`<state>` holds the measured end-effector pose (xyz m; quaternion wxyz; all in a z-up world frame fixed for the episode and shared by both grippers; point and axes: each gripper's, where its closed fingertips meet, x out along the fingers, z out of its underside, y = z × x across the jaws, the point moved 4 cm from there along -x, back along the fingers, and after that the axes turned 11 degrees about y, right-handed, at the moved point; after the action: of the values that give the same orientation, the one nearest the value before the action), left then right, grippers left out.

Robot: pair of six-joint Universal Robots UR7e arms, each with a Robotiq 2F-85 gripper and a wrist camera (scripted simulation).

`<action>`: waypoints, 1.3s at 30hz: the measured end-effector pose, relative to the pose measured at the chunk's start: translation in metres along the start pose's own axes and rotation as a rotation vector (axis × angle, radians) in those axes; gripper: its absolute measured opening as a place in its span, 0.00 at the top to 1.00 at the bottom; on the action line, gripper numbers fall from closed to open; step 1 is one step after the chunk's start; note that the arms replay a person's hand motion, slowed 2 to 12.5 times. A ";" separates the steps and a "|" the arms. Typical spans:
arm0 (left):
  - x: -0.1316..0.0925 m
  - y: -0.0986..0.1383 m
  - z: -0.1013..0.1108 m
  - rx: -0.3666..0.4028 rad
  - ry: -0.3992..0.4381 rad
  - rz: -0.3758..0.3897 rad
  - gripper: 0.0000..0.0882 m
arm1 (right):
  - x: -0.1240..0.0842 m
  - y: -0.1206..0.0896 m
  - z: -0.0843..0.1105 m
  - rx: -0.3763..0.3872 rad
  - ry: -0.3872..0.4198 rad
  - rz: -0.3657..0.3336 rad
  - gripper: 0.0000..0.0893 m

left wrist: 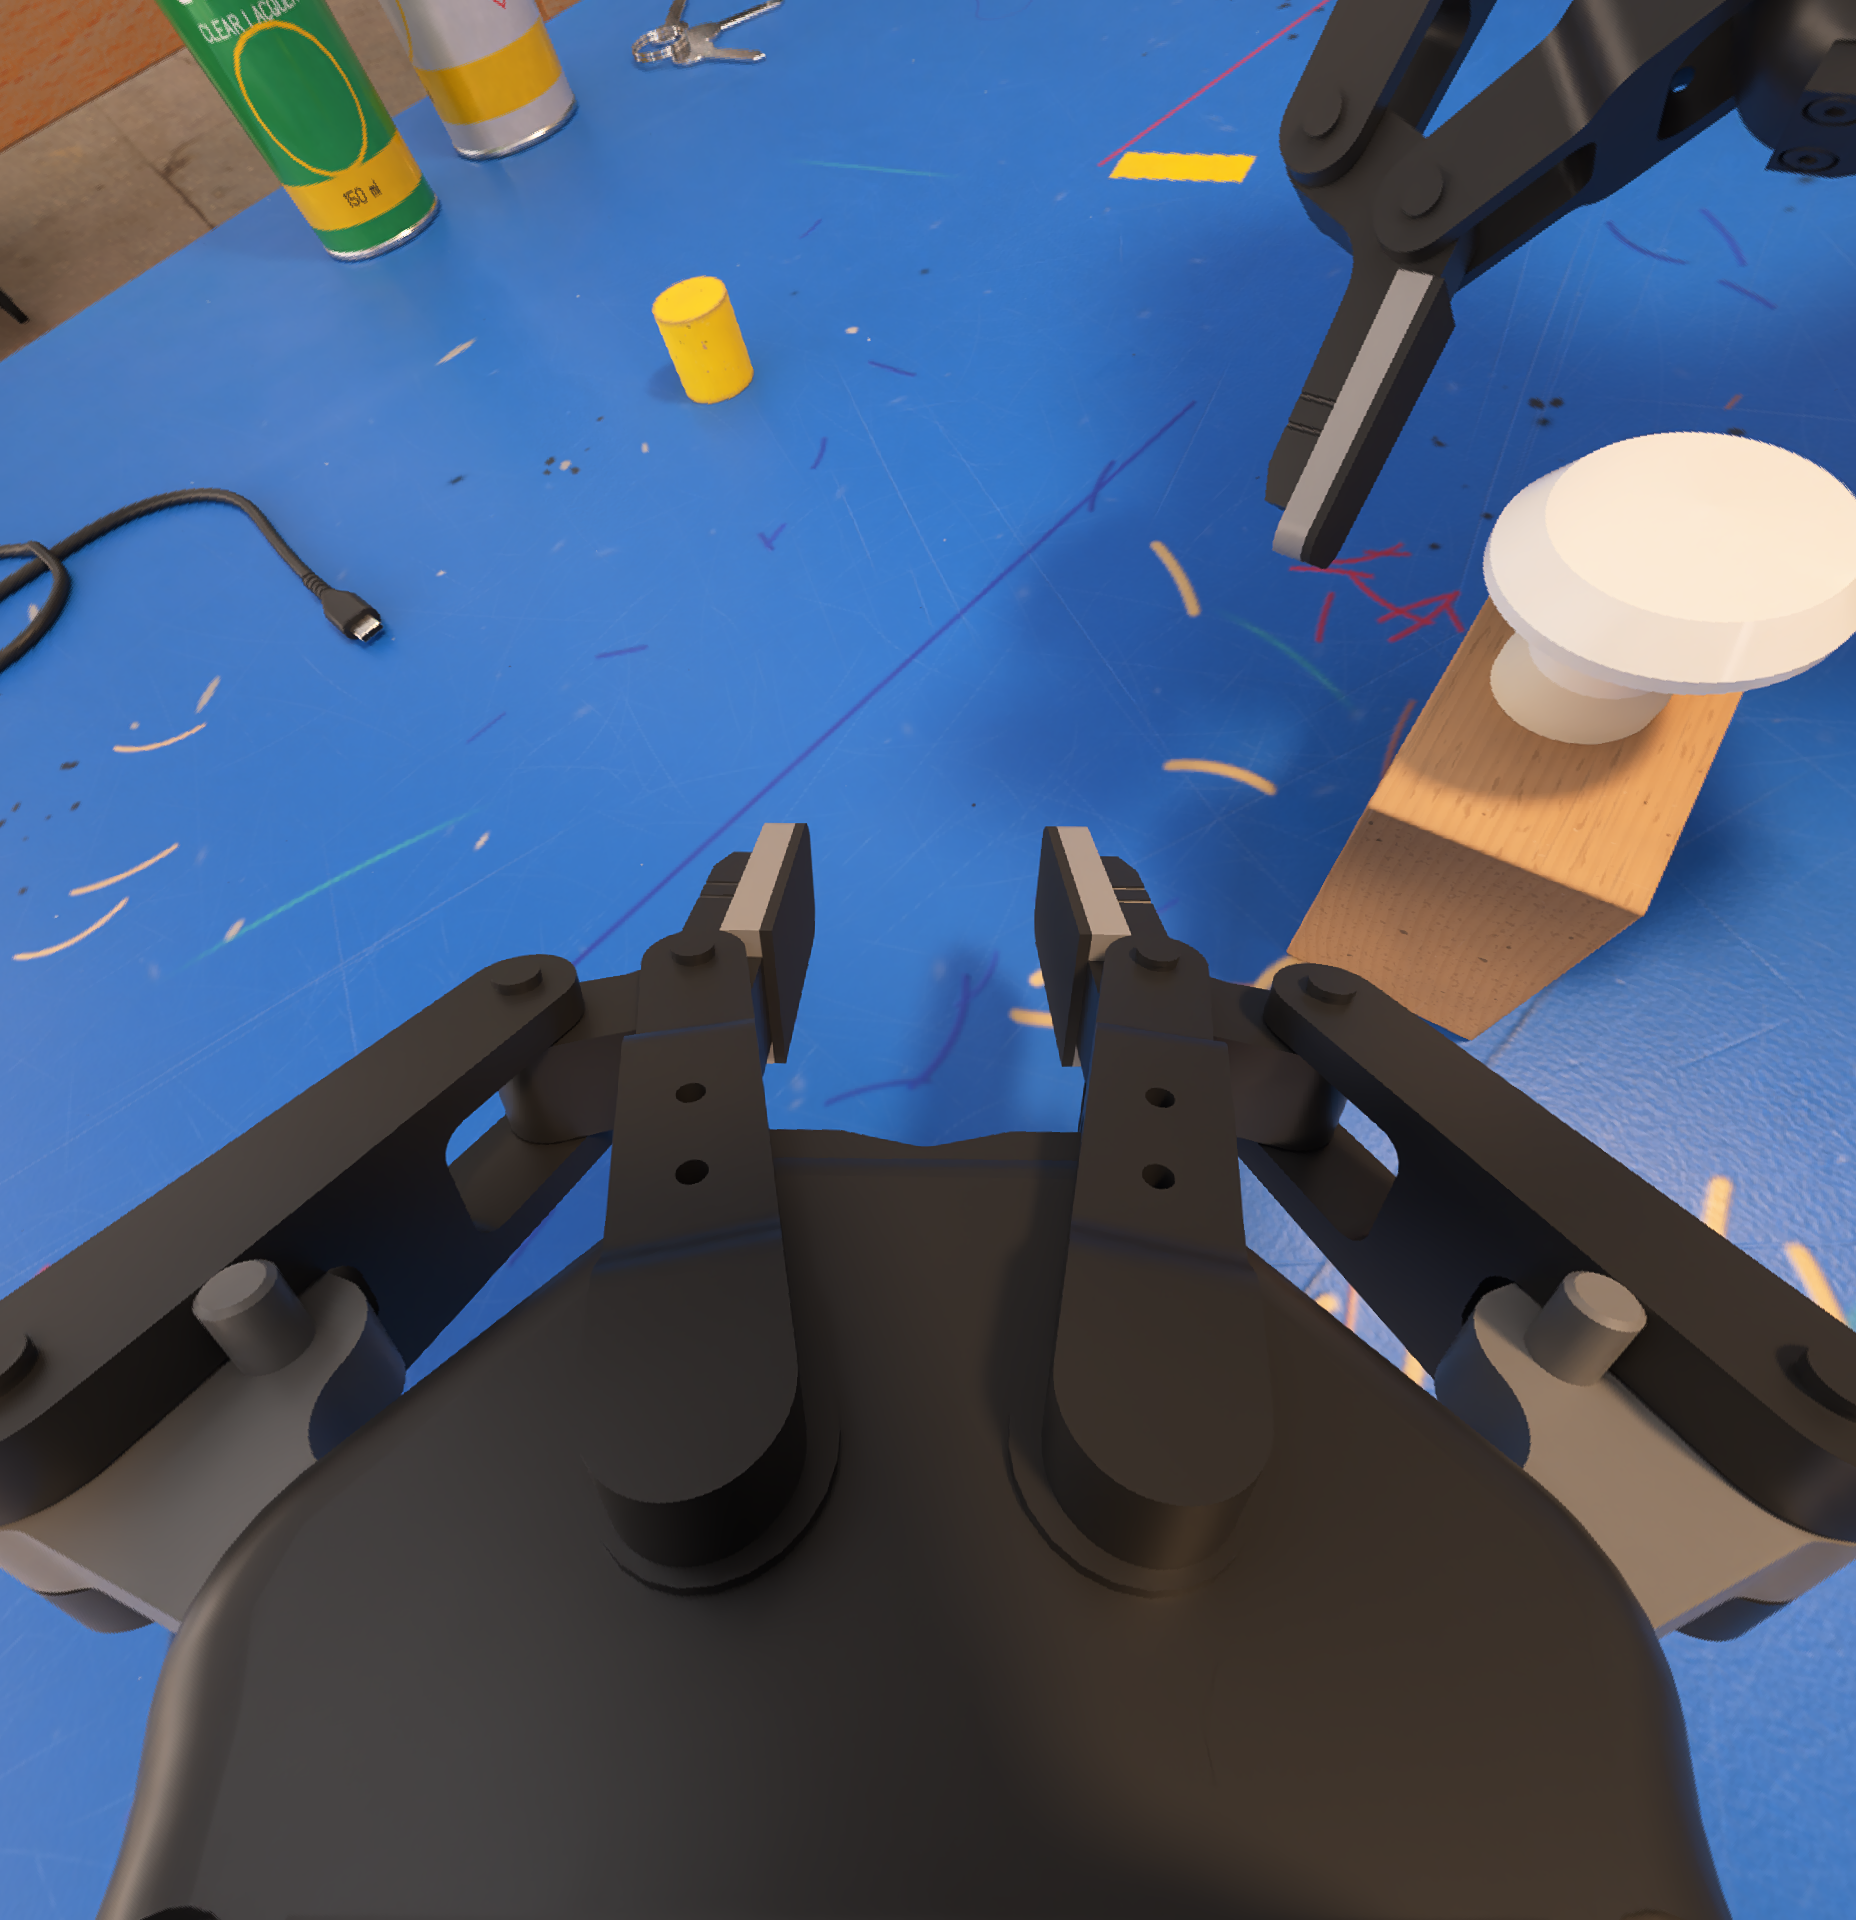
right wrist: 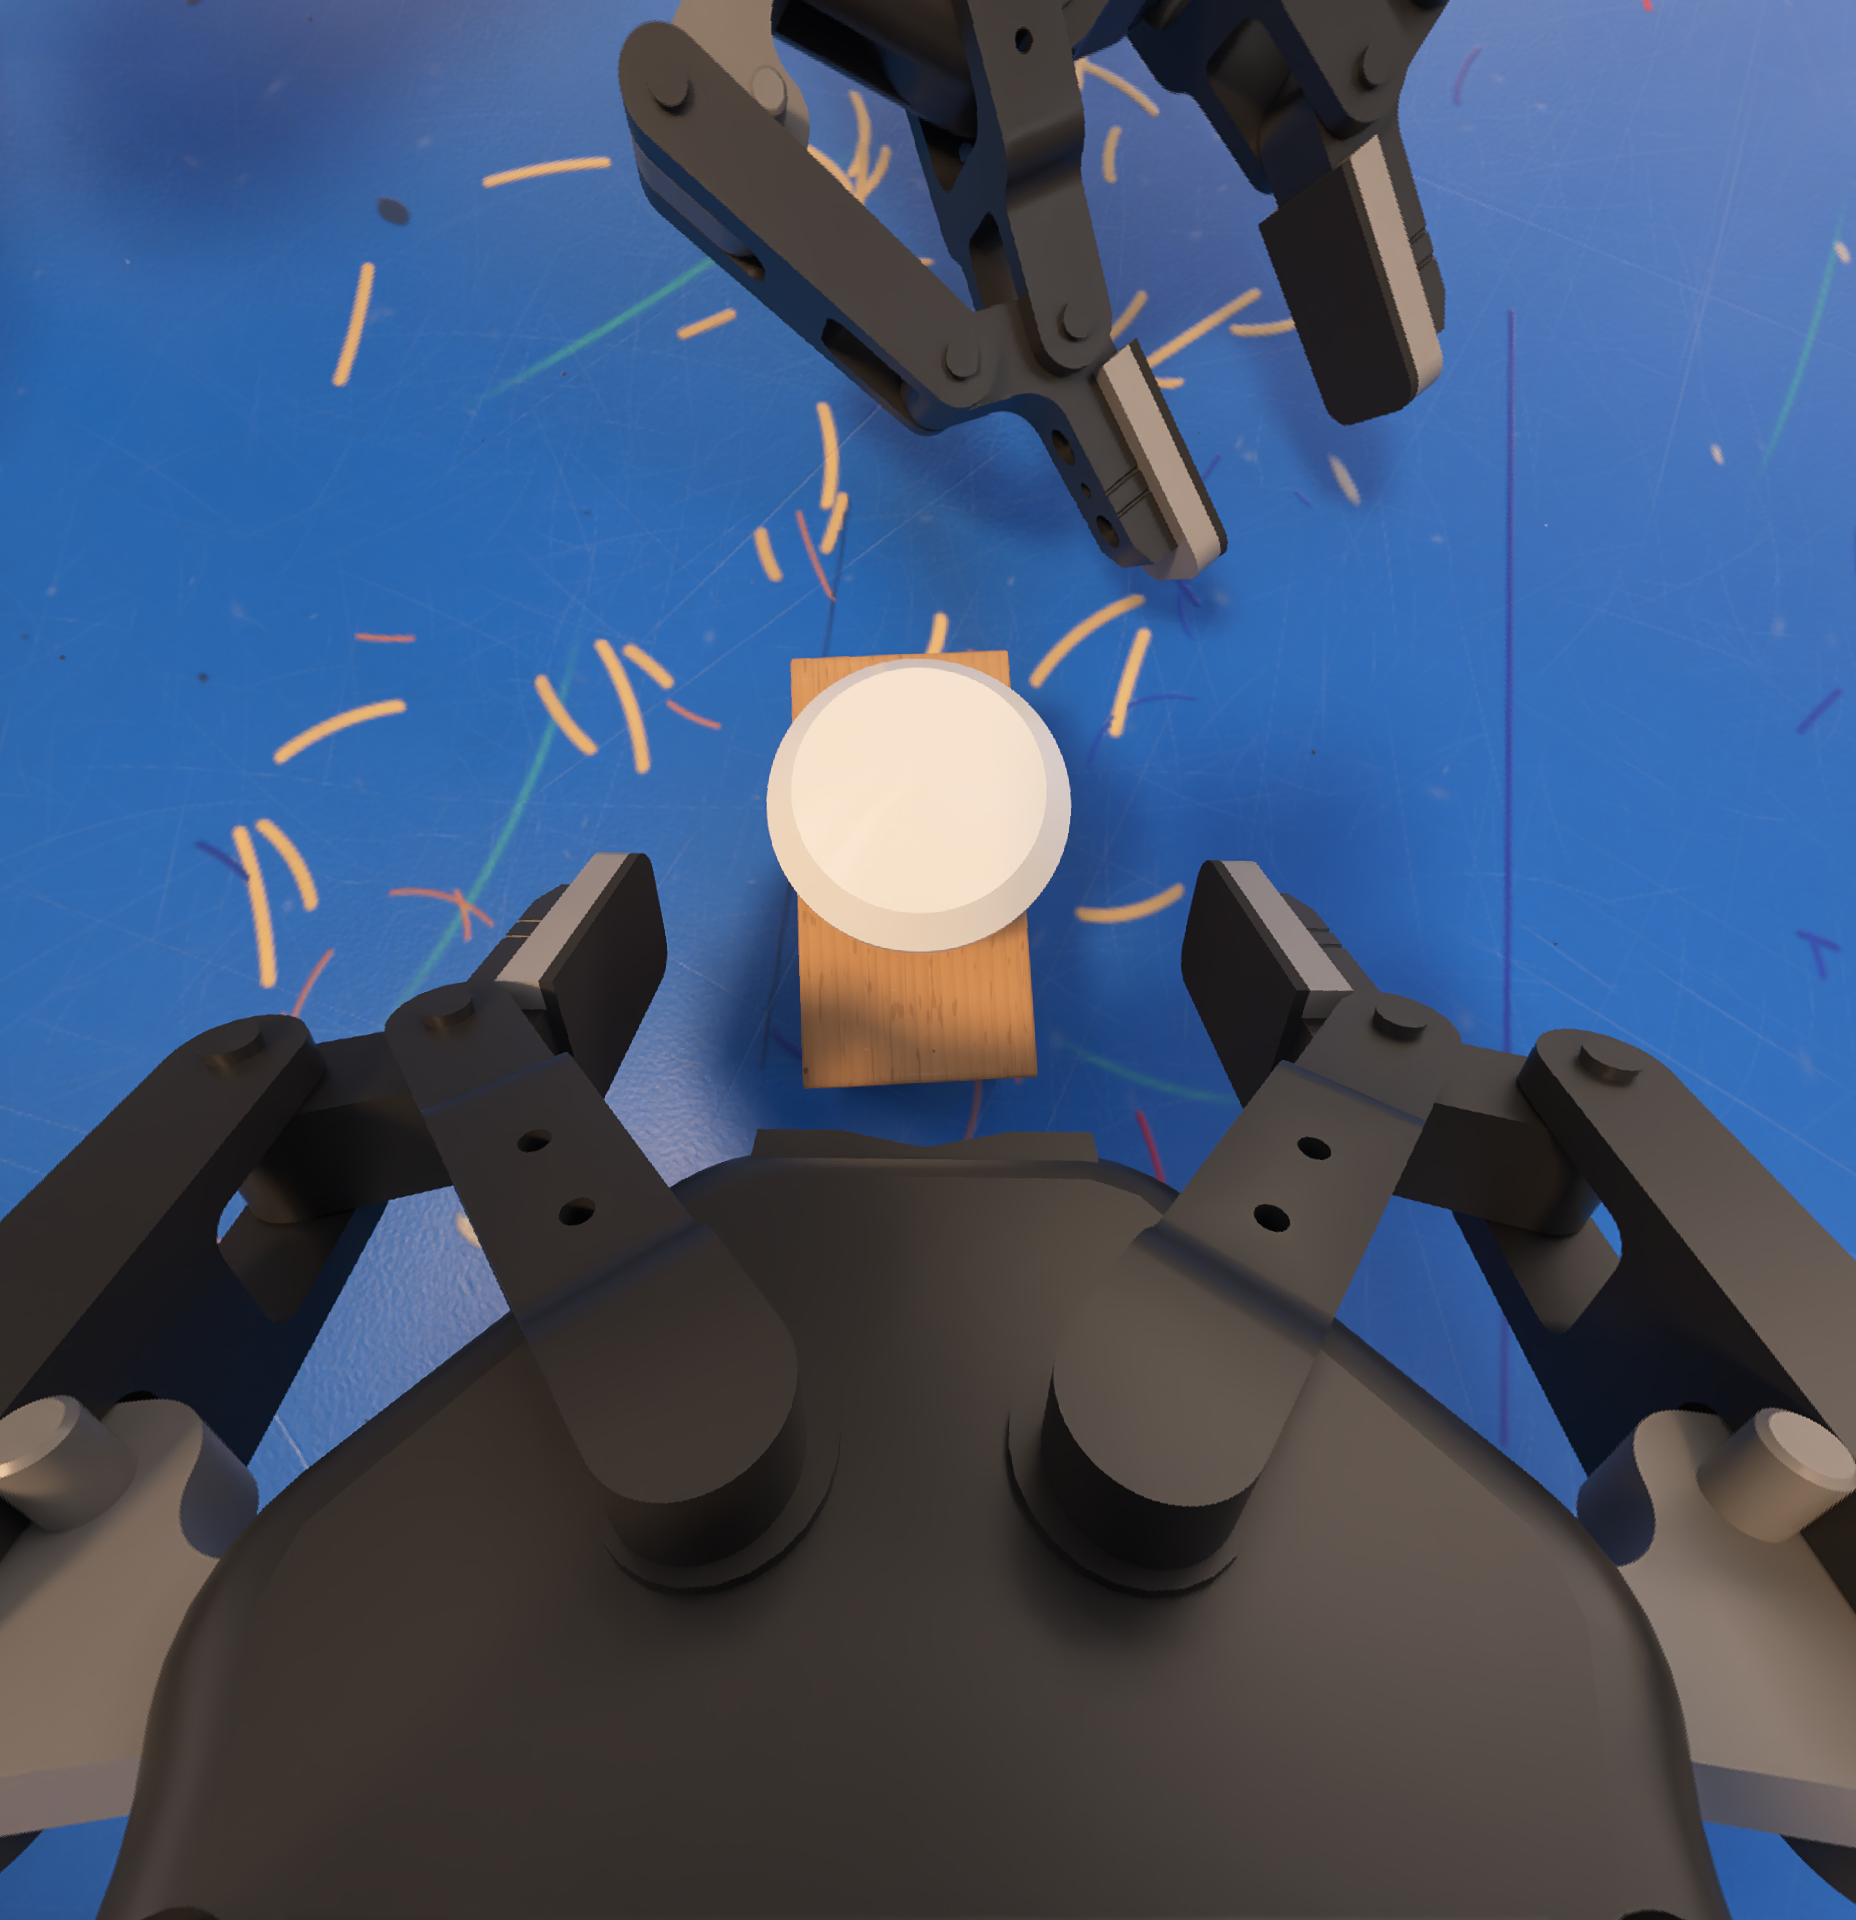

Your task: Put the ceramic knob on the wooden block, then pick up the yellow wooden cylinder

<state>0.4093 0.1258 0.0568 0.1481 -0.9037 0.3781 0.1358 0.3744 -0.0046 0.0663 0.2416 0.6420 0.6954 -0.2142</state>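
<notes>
Knob (right wrist: 918,805): upright on block (right wrist: 919,1013), mid-tabletop (left wrist: 903,468). Cylinder (left wrist: 703,338): standing apart. Left pincer (left wrist: 924,940): apart, empty. Right pincer (right wrist: 924,956): apart, empty.

The left gripper (left wrist: 924,935) hovers with its jaws parted to a moderate gap, nothing between the grey pads (left wrist: 763,878). The right gripper (right wrist: 922,935) points straight down, jaws spread wide and empty. Relative to the left gripper, the right gripper sits ahead and off to its right.
</notes>
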 end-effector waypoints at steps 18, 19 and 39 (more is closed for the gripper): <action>0.000 0.000 0.000 0.000 -0.001 0.005 0.56 | -0.003 0.005 0.005 0.001 -0.013 -0.002 0.05; 0.000 0.000 0.000 0.000 -0.002 0.006 0.56 | -0.004 0.006 0.005 0.001 -0.014 -0.002 0.05; 0.000 0.001 0.000 -0.002 -0.006 0.020 0.56 | -0.053 0.022 0.003 -0.022 -0.029 -0.037 0.04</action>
<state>0.4085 0.1251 0.0561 0.1470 -0.8996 0.3866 0.1401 0.3995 -0.0465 0.0968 0.2549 0.6229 0.7060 -0.2204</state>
